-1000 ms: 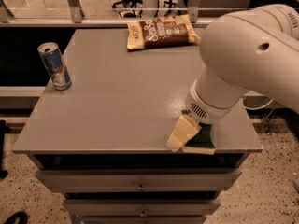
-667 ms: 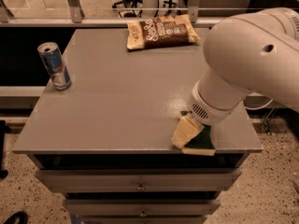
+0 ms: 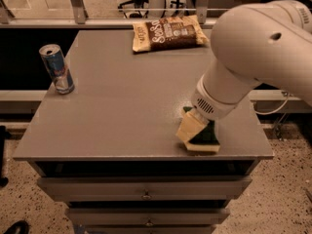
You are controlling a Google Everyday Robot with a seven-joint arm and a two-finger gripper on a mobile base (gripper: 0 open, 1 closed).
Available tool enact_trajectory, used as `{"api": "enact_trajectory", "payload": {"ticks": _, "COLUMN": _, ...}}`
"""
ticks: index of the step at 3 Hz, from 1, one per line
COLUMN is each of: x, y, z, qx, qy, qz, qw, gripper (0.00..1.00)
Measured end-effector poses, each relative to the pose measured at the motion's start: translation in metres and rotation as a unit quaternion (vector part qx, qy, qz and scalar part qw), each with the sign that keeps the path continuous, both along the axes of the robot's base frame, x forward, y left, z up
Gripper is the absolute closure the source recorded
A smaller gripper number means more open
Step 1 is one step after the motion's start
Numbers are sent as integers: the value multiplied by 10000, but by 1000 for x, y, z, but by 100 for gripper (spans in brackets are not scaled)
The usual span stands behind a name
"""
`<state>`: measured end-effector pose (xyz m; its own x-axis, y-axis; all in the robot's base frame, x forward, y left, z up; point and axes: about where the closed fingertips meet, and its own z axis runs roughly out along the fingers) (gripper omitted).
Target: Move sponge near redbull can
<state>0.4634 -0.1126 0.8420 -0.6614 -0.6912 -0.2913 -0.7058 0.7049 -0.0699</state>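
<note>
the end effector (image 3: pixel 197 130) is pictured at the sponge (image 3: pixel 208 139), well apart from the redbull can (image 3: pixel 57 68) on the surface (image 3: pixel 122 106), its grip not discernible; grasping is judged in hand, carriage toward the can being required next.

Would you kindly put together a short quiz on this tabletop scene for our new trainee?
1. True or false: the sponge lies right beside the redbull can.
2. Where is the gripper? A: over the brown snack bag. B: down at the sponge, near the front right corner of the table. C: touching the redbull can.
3. Fill in: the redbull can stands ___, not on its side.

Key: 1 false, since they sit at opposite sides of the table. 2 B. 3 upright.
</note>
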Motion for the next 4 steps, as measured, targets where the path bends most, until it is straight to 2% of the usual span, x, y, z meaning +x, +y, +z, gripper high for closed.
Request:
{"api": "enact_trajectory", "payload": {"ticks": 1, "x": 46, "y": 21, "z": 37, "qx": 219, "qy": -398, "qz": 322, "qw": 9984, "gripper": 100}}
{"api": "enact_trajectory", "payload": {"ticks": 2, "x": 46, "y": 21, "z": 37, "qx": 219, "qy": -398, "qz": 322, "qw": 9984, "gripper": 100}}
{"api": "enact_trajectory", "payload": {"ticks": 3, "x": 62, "y": 45, "z": 47, "qx": 320, "qy": -608, "qz": 466, "qw": 9966, "gripper": 100}}
{"api": "enact_trajectory", "payload": {"ticks": 4, "x": 92, "y": 91, "z": 66, "qx": 474, "qy": -930, "qz": 716, "qw": 9920, "gripper": 100}}
